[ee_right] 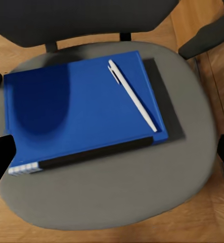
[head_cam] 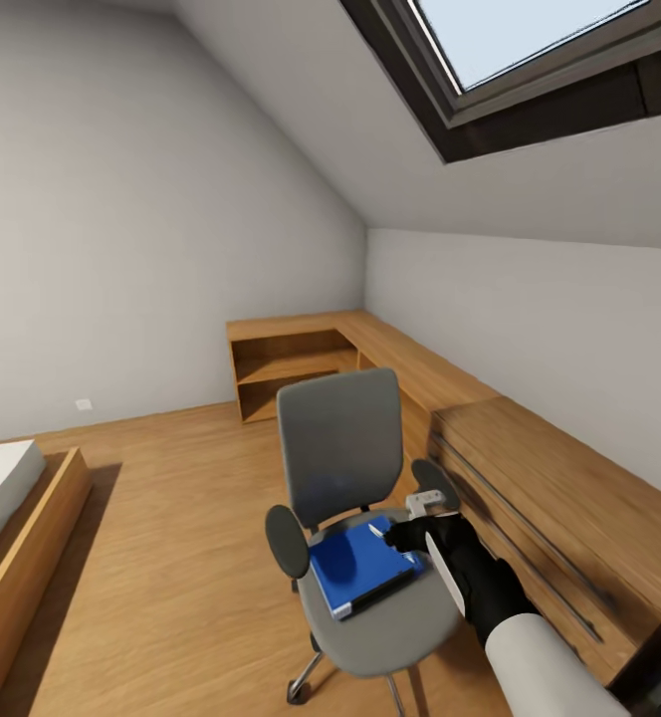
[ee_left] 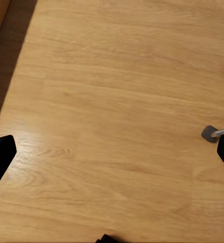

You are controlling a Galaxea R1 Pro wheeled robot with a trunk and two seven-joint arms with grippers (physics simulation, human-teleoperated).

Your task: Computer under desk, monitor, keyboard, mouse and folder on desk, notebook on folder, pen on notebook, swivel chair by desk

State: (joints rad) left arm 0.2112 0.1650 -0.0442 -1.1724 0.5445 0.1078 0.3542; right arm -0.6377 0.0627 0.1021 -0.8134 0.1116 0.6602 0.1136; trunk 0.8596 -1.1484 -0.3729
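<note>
The right end effector (head_cam: 402,538), jaws spread and empty, hovers over the stiff, flat blue folder (ee_right: 81,109), best pinched at its edge toward the swivel chair's (head_cam: 370,622) seat front, the loose white pen (ee_right: 132,94) likely rolling

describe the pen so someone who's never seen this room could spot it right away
Find the grey swivel chair standing beside the long wooden desk. On its seat lies a blue folder, and the pen rests diagonally across its cover. It is the only slim white stick there.
</note>
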